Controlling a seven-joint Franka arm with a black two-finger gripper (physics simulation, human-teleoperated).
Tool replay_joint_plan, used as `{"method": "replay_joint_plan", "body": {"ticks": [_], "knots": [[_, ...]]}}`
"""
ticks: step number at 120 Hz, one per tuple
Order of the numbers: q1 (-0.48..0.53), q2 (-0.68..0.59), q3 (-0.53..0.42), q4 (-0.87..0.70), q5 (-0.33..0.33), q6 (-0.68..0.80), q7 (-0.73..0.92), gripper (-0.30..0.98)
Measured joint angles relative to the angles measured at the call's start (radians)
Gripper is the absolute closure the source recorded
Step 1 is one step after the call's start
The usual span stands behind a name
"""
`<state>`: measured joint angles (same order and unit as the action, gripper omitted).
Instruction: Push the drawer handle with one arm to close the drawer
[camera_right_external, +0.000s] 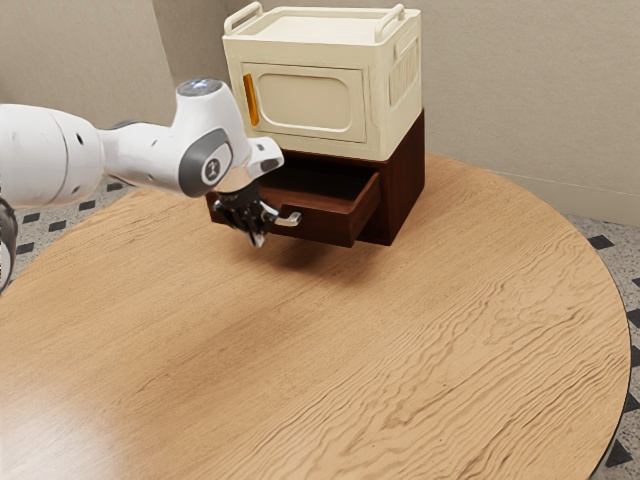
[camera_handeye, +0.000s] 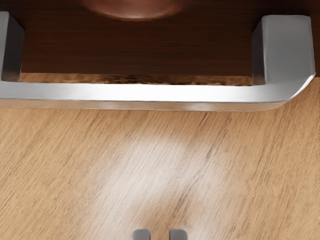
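Observation:
My gripper (camera_right_external: 257, 238) points down in front of the pulled-out dark wooden drawer (camera_right_external: 328, 228), covering part of the silver handle (camera_right_external: 290, 219). In the wrist view, the metal bar of the handle (camera_handeye: 150, 93) crosses in front of the brown drawer face (camera_handeye: 135, 50). Two grey fingertips of the gripper (camera_handeye: 160, 234) stand a small distance apart with nothing between them, so it is partly open. They appear on the outer side of the bar, away from the drawer face; whether they touch it cannot be told.
A dark wooden cabinet (camera_right_external: 406, 190) holds the drawer, and a cream box (camera_right_external: 390, 130) with an orange handle (camera_right_external: 251, 100) rests on top. Round wooden table (camera_right_external: 330, 350) spreads out in front, its curved edge toward the exterior view's right. A wall stands behind.

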<state>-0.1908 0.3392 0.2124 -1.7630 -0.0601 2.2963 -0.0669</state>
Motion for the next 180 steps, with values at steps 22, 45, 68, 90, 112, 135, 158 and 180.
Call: {"method": "replay_joint_plan", "body": {"ticks": [22, 45, 68, 90, 112, 135, 158, 180], "knots": [[0.092, 0.056, -0.079, 0.079, 0.002, 0.0, 0.031, 0.77], [0.164, 0.118, -0.151, 0.155, 0.005, -0.005, 0.058, 0.78], [0.182, 0.166, -0.157, 0.224, 0.012, -0.009, 0.081, 0.78], [0.186, 0.228, -0.178, 0.325, 0.024, -0.027, 0.098, 0.78], [0.189, 0.302, -0.182, 0.446, 0.028, -0.049, 0.11, 0.78], [0.197, 0.374, -0.184, 0.563, 0.03, -0.075, 0.123, 0.79], [0.201, 0.431, -0.194, 0.659, 0.03, -0.092, 0.134, 0.79], [0.215, 0.481, -0.209, 0.736, 0.031, -0.099, 0.144, 0.79]]}}
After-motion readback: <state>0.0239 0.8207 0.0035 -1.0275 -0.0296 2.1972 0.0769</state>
